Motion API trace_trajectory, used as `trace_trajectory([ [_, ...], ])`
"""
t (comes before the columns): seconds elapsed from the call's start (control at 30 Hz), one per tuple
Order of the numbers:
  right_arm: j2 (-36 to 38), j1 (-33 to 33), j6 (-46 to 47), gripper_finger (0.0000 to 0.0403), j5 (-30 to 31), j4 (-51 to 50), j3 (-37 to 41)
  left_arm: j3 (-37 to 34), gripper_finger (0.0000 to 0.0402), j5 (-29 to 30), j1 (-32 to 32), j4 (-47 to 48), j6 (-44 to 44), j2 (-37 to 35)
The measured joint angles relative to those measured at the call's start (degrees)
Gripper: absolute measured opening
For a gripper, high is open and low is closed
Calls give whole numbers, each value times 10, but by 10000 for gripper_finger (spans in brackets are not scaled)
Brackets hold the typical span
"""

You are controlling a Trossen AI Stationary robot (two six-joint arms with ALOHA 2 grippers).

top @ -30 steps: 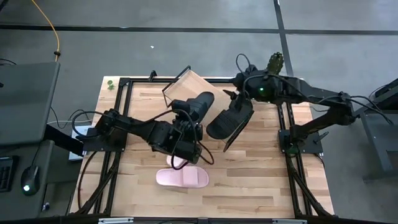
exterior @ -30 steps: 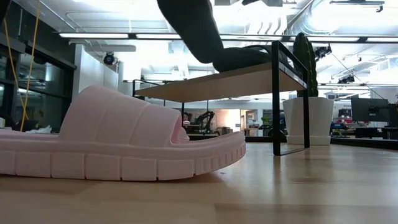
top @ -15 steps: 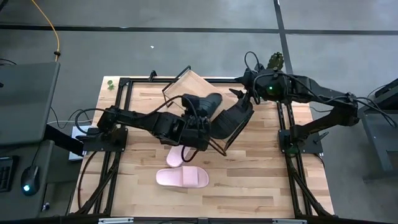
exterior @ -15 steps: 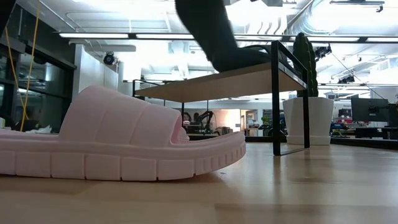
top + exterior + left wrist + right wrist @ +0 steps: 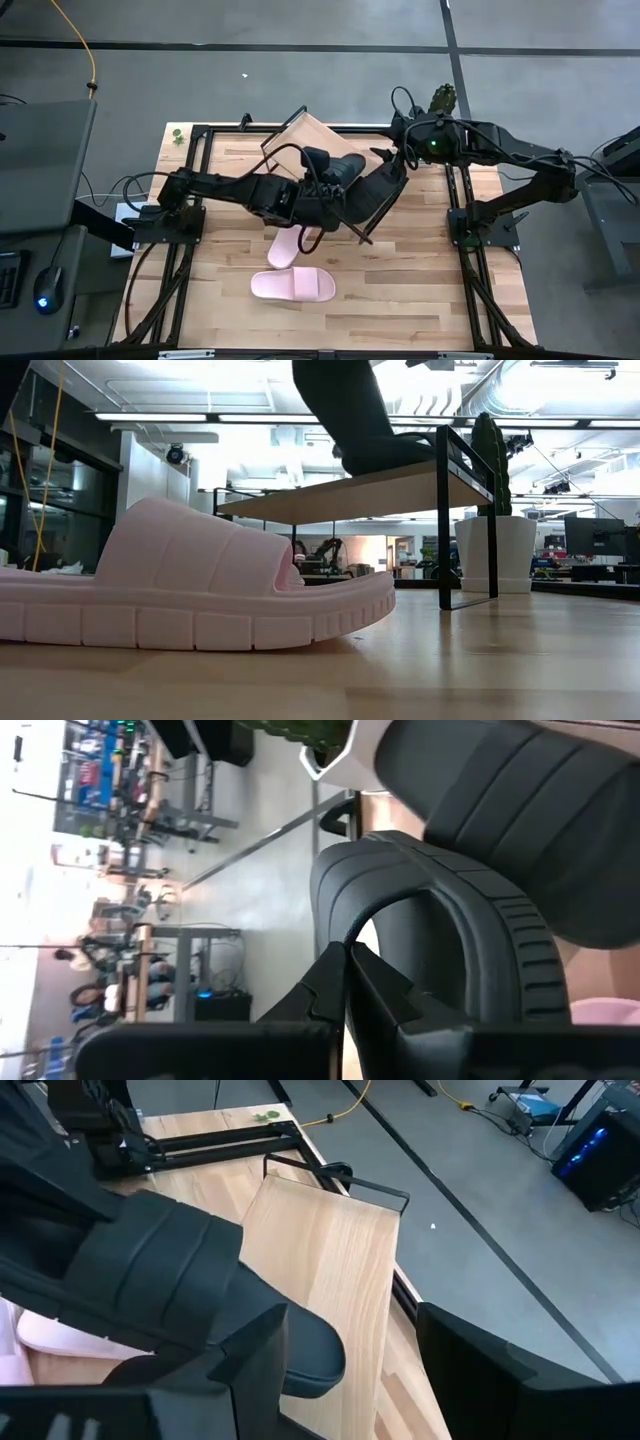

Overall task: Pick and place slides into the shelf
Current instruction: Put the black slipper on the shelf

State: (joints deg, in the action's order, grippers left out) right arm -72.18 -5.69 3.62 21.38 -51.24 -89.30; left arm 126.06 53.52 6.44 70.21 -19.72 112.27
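Observation:
My left gripper point(image 5: 322, 195) is shut on a black slide point(image 5: 338, 166), holding it tilted over the shelf point(image 5: 300, 135), a slanted wooden board on a black frame. A second black slide point(image 5: 375, 195) lies across the shelf's right end. My right gripper point(image 5: 393, 165) hangs open just above that slide's far end, and bare board point(image 5: 330, 1250) shows between its fingers. One pink slide point(image 5: 292, 286) lies flat on the table near the front. Another pink slide point(image 5: 283, 248) lies partly under my left arm. My left gripper pinches the edge of the black slide's strap point(image 5: 345, 948) between its two shut fingers, which slant down toward the shelf. The slide is off the table and tilted. In the low view its lower end point(image 5: 390, 455) is down at the shelf board.
A white pot with a cactus point(image 5: 443, 100) stands at the table's far right corner, just beyond the shelf's black legs point(image 5: 441, 530). The near pink slide point(image 5: 200, 590) fills the low view's left. Bare wooden tabletop point(image 5: 420, 290) lies at the near right.
My left gripper has carried its black slide toward the table's right and far side, in over the shelf, and has turned as it went. The slide's raised end has swung closer to the second black slide. The pink slide under the arm has come more into view.

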Motion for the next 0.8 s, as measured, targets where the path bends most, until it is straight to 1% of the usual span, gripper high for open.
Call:
trace_trajectory([
  [0.2,0,0,-9,211,-2,-1,0,0,0,-54,-25,-3,-45,-4],
  [0.33,0,2,-10,211,-2,-1,0,-1,0,-66,-40,-17,-68,-19],
  [0.4,0,2,-10,211,-2,-2,0,0,0,-69,-47,-31,-74,-32],
  [0.53,0,2,-11,211,-2,-3,0,0,0,-91,-60,-30,-79,-65],
  [0.67,0,2,-11,211,5,-1,0,0,0,-99,-68,-31,-84,-100],
  [0.8,0,2,-11,211,7,1,0,0,0,-125,-76,-25,-84,-127],
])
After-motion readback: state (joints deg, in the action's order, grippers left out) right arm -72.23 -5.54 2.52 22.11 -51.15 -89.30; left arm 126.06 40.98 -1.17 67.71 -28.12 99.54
